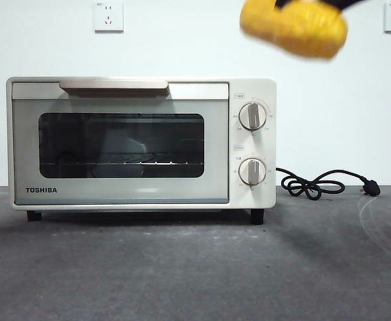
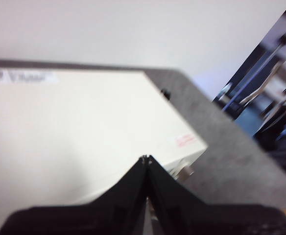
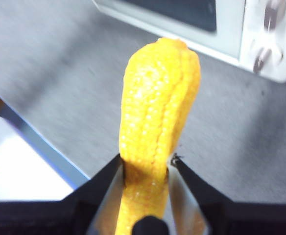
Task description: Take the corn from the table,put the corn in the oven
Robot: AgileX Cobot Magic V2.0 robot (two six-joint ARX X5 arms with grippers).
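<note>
Corn (image 3: 160, 132) clamped in right gripper (image 3: 148, 164)
Held at 1 o'clock above closed oven (image 1: 142, 144); left gripper (image 2: 146, 159) clenched, empty

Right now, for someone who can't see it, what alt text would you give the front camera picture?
A yellow corn, held by the right gripper, hangs in the air at the top of the picture, above the knob end of a cream oven. The oven's door is closed, and it stands on a dark grey table.

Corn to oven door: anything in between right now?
Nothing. In the right wrist view only bare table lies between the corn, held in the right tool, and the oven, whose door is shut.
</note>
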